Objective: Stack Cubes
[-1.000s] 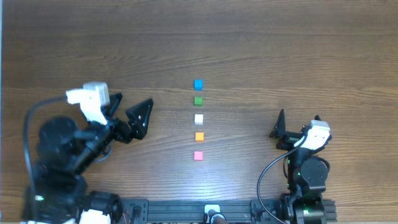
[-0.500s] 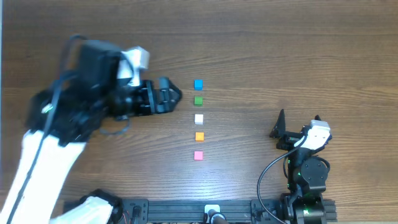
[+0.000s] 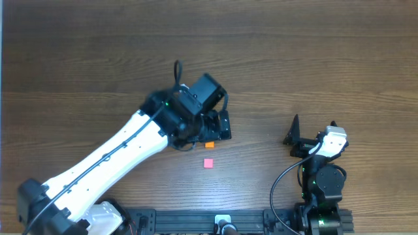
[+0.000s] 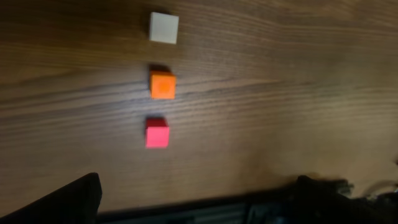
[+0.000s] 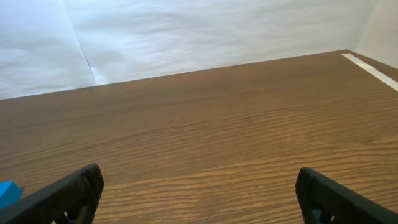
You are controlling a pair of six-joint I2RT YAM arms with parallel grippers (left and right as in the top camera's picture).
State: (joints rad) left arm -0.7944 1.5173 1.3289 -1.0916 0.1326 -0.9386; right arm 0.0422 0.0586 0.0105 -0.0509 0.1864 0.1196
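A row of small cubes lies on the wooden table. In the top view the pink cube lies bare and the orange cube peeks out from under the left arm. My left gripper hangs open above the row. Its wrist view looks down on the white cube, the orange cube and the pink cube, with nothing between its fingers. My right gripper stands open near its base at the right. A blue cube sits at the edge of its wrist view.
The left arm's white link slants across the table's lower left. A white backdrop rises behind the table's far edge.
The left arm has swung from the left side across to the cube row, and now covers the blue, green and white cubes in the top view. The right arm has not moved.
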